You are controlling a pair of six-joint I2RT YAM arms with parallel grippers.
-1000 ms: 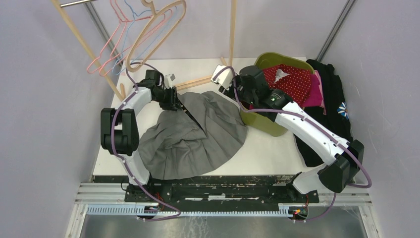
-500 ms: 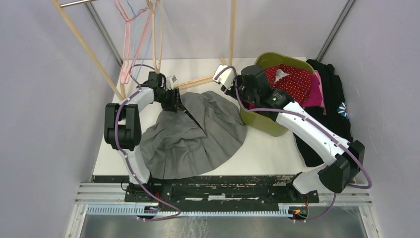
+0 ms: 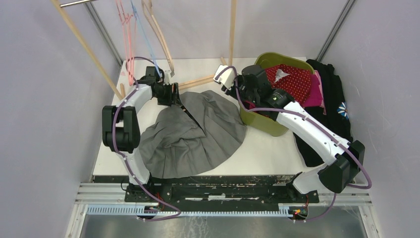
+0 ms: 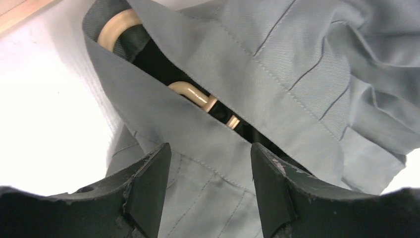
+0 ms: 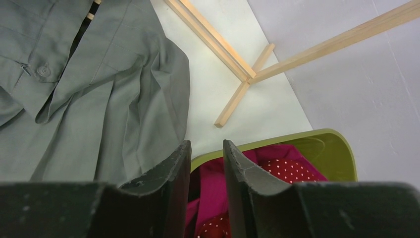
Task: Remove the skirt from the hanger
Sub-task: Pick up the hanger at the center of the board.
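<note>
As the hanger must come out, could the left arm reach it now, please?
Probably yes: the open left claw is poised at the skirt waistband, where the hanger shows through the gap, mostly covered by cloth.

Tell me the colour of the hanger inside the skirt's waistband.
Cream-beige; the hanger shows best in the left wrist view, peeking from the grey skirt.

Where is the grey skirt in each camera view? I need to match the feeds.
Top external: grey skirt spread on the table, left of centre, between the arms.
Left wrist: skirt fills most of the frame, waistband running diagonally.
Right wrist: skirt covers the left half.
Shared landmark: wooden rack foot at the skirt's far edge; upper centre in right wrist, top-left corner in left wrist.
</note>
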